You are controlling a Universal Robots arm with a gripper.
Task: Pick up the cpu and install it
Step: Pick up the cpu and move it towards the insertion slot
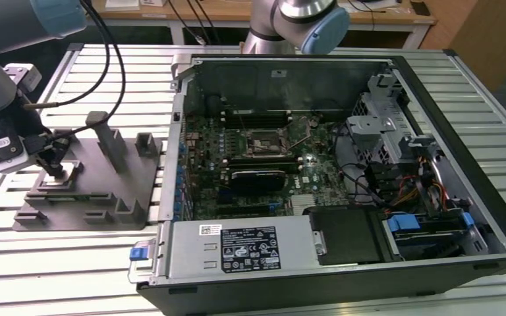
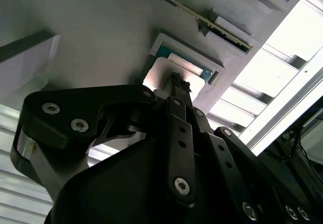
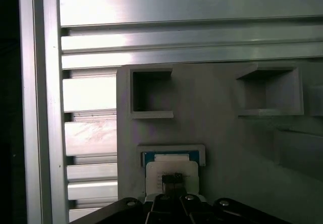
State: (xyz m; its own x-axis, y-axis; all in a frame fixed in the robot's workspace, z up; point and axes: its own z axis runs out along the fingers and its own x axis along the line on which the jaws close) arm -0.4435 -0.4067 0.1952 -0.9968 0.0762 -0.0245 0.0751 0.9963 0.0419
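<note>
The cpu [image 2: 157, 76] [image 3: 171, 166] is a small pale silver square lying flat in a shallow recess of the grey plastic fixture [image 1: 103, 187] [image 2: 96, 42] [image 3: 222, 148]. My gripper [image 1: 55, 170] [image 2: 176, 80] [image 3: 173, 178] hangs straight over it at the exterior view's left. Its black fingers are shut together into one narrow tip. That tip rests at the middle of the cpu's top, touching it or just above; I cannot tell which. The open computer case [image 1: 429, 85] lies to the exterior view's right, with the motherboard's square socket frame [image 1: 266, 141] in its middle.
The fixture has raised posts [image 1: 112, 141] and empty square pockets [image 3: 151, 93] near the gripper. Slatted aluminium table [image 1: 77, 263] runs all around. A second arm's base [image 1: 310, 20] stands behind the case. Cables [image 1: 112, 59] trail over the table at the back left.
</note>
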